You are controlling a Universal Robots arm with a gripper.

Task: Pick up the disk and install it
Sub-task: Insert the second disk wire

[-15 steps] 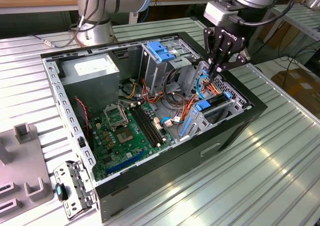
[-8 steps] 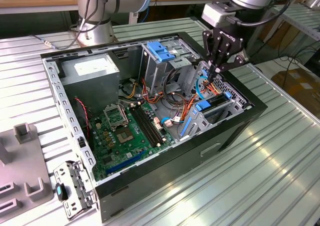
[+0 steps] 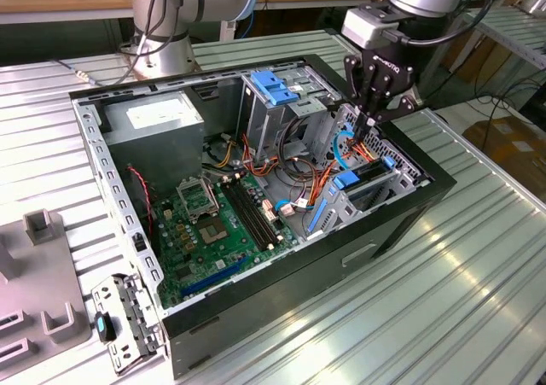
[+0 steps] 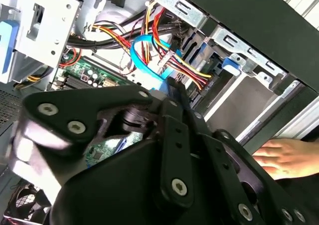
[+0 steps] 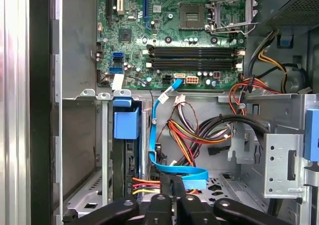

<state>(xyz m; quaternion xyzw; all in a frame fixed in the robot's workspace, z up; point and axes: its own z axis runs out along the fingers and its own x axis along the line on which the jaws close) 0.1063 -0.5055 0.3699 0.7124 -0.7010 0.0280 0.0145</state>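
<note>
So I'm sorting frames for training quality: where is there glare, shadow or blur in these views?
Exterior view: bright glare streaks on the ribbed table, and the case throws a shadow onto it. Second wrist view: the gripper body looms close and soft, while the cables behind are sharper. First wrist view: evenly lit, the motherboard crisp, with pale reflections along the case edge.

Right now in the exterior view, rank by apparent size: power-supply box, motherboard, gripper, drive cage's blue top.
1. Motherboard
2. Power-supply box
3. Gripper, though nearer the camera, so unsure
4. Drive cage's blue top
</note>
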